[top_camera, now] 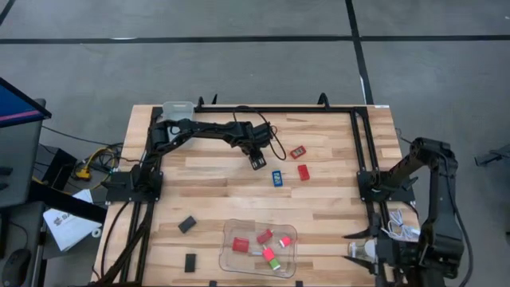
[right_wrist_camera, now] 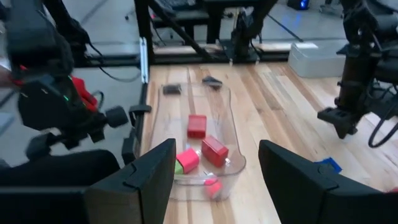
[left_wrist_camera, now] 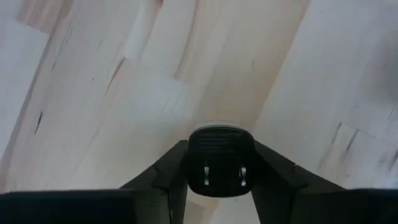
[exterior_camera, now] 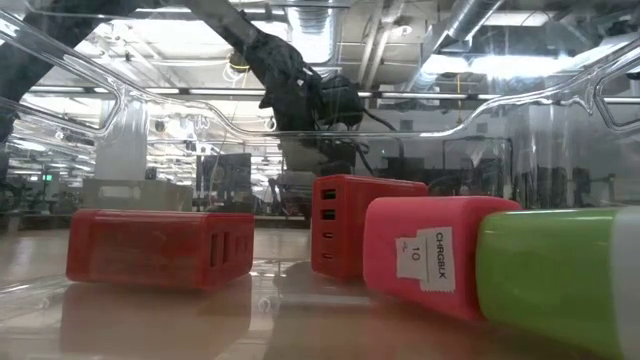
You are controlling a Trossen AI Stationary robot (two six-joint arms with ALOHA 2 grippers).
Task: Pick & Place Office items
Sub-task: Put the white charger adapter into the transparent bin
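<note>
Fingers of the left gripper (left_wrist_camera: 214, 171) pinch a small black charger (left_wrist_camera: 215, 160) between them, upper centre of the high view, over bare wood; the right gripper (right_wrist_camera: 214, 171) waits at the lower right with its jaws spread, holding nothing. Below centre, a clear tray (top_camera: 286, 257) holds red blocks (top_camera: 240, 245); 2 more red pieces (top_camera: 303, 171) and a blue piece (top_camera: 277, 178) lie right of centre; 2 flat black rectangles (top_camera: 186, 225) lie lower left.

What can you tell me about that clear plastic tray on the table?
The clear plastic tray is a shallow, see-through, rounded rectangle lying flat on the wooden table's near edge, between the two arms. Inside lie several small red blocks, one with a green end. No gripper touches it; two flat black pieces lie on the wood beside it.
</note>
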